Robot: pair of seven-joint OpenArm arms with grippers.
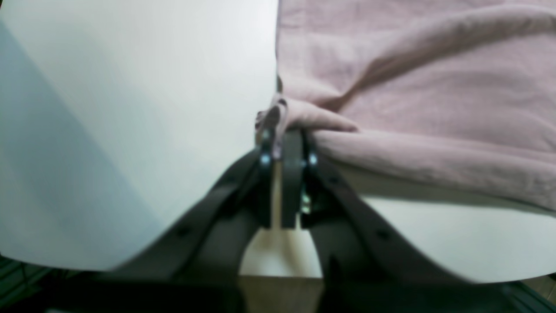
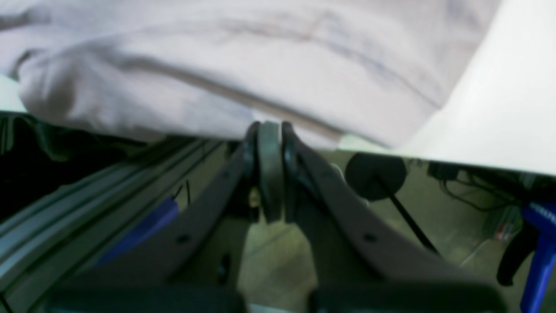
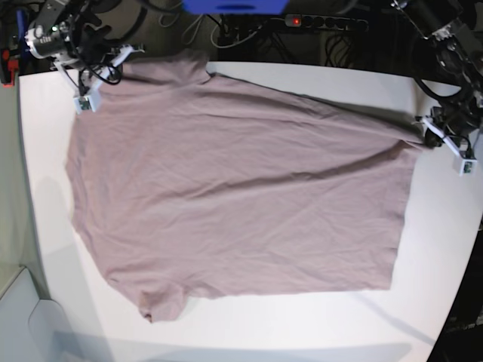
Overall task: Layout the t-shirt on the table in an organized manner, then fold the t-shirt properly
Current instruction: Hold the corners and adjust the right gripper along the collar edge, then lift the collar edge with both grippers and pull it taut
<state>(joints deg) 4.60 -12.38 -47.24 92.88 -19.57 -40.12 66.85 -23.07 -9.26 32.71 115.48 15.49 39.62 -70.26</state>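
The dusty mauve t-shirt [image 3: 241,196] lies spread nearly flat on the white table [image 3: 438,249], with a sleeve toward the near left. At the table's right side, my left gripper [image 3: 427,133] is shut on a bunched corner of the t-shirt [image 1: 412,87]. The left wrist view shows its jaws [image 1: 282,130] pinching the cloth well above the table [image 1: 130,108]. At the far left corner, my right gripper [image 3: 113,69] is shut on the shirt's edge. In the right wrist view its fingertips [image 2: 269,128] are closed on the hem of the t-shirt [image 2: 260,56], right at the table's edge [image 2: 499,121].
A power strip [image 3: 324,23] and cables lie behind the table's far edge, beside a blue object [image 3: 234,6]. Below the table edge the right wrist view shows metal rails [image 2: 87,191], a black round disc [image 2: 375,169] and a blue fixture [image 2: 538,252].
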